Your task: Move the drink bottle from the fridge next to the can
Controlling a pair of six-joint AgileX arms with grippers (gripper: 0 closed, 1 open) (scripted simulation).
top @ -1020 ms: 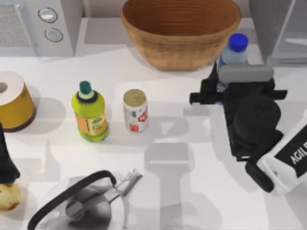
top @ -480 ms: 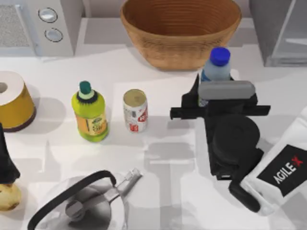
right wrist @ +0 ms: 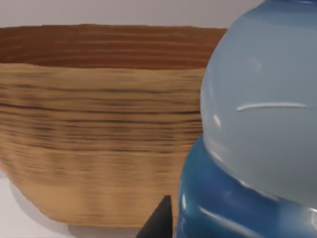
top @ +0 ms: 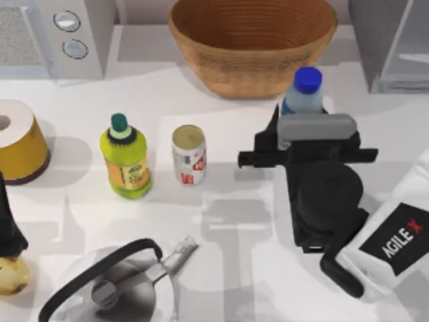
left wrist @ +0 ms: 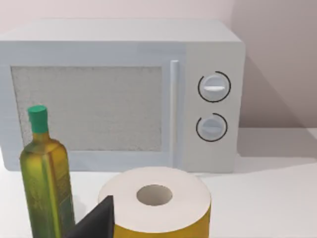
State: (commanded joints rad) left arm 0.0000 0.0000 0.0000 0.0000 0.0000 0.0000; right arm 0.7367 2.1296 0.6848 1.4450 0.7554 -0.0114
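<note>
**Bottle held out of the fridge, right of the can**

At the table's far left, the left gripper (top: 8,231) sat parked at the edge beside the yellow-sided roll (top: 20,142); whether its jaws were apart or together could not be told. The left wrist view looked at that roll, an olive-coloured bottle with a green cap (left wrist: 44,173) and the light grey microwave (left wrist: 119,94) with its 2 round knobs.

Moving right, the yellow-green bottle (top: 125,157) stood upright, and just beside it the can (top: 189,155), also upright. In front of them, at the near edge, lay a silver kettle (top: 110,285).

Behind, at centre, stood the wicker basket (top: 252,43). To its right and in front, well apart from the can, the right gripper (top: 299,136) was clamped around the drink bottle (top: 303,94), whose blue cap rose above the gripper body. The right wrist view showed the bottle close up with the basket behind it.

At the far right back corner stood the fridge (top: 395,43), apart from the bottle.
</note>
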